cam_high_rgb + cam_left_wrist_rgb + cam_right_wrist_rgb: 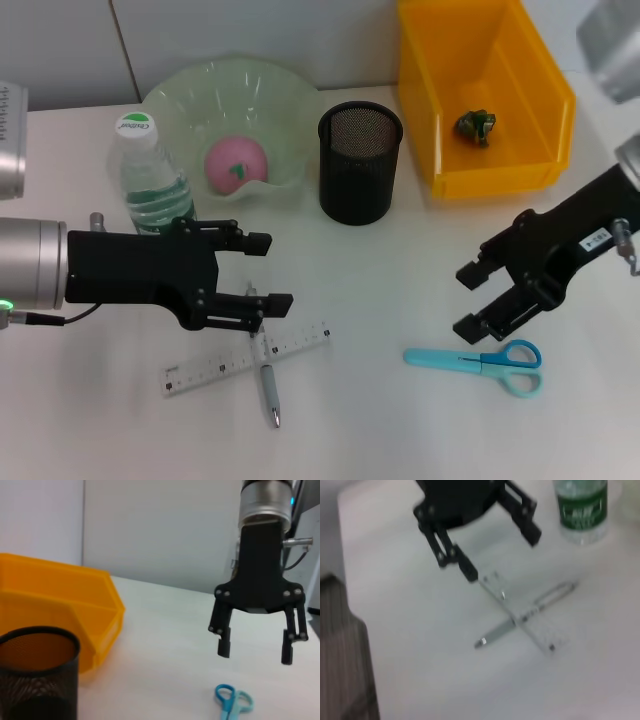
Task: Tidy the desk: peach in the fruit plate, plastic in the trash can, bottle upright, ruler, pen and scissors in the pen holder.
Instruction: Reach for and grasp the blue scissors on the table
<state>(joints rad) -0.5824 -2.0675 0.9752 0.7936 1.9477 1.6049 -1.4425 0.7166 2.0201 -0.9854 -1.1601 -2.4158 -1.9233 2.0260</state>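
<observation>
Your left gripper point(268, 270) hangs released at centre-left of the head view, over the ruler point(247, 357) crossing the pen point(268, 385); your right gripper point(472, 298), also released, sits right, just above the scissors point(478, 359)

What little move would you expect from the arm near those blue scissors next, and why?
Probably the right gripper lowers onto the blue-handled scissors: it hovers open just above them, they lie flat on the white desk, and the black mesh pen holder is empty.
</observation>
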